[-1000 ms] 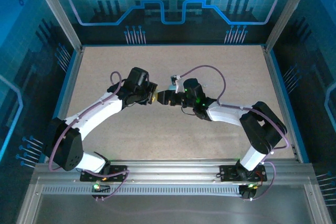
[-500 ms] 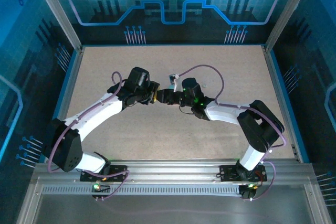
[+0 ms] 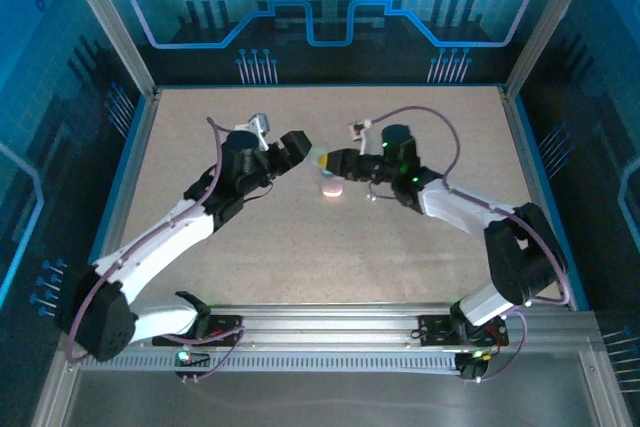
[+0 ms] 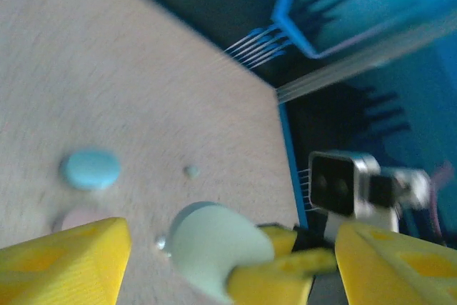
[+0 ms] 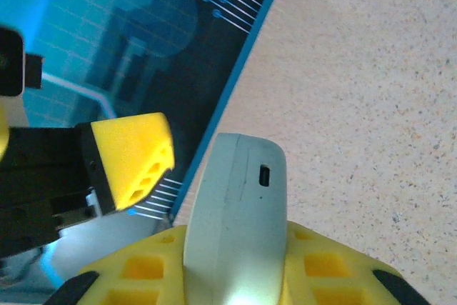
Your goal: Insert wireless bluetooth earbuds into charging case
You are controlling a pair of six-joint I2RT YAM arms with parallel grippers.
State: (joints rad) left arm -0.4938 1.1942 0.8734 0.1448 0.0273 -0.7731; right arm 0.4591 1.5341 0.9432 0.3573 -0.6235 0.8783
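Note:
The pale green charging case (image 5: 239, 212) stands on edge between the yellow fingers of my right gripper (image 5: 235, 269), which is shut on it, its port facing the camera. From above, the case (image 3: 322, 158) hangs over the middle of the table in my right gripper (image 3: 333, 160). My left gripper (image 3: 296, 146) is just left of it, open and holding nothing. In the left wrist view my left gripper (image 4: 232, 244) stands wide around the case (image 4: 211, 244) without touching it. Two tiny earbuds (image 4: 191, 171) (image 4: 163, 243) lie on the table beyond.
A pink oval case (image 3: 330, 187) lies on the table just below the grippers. In the left wrist view a blue oval case (image 4: 89, 169) lies beside that pink one (image 4: 82, 216). The blue frame rail (image 3: 530, 177) borders the table on the right.
My left gripper has opened, let go of the case and risen. My right gripper has closed on the case and carried it towards the back.

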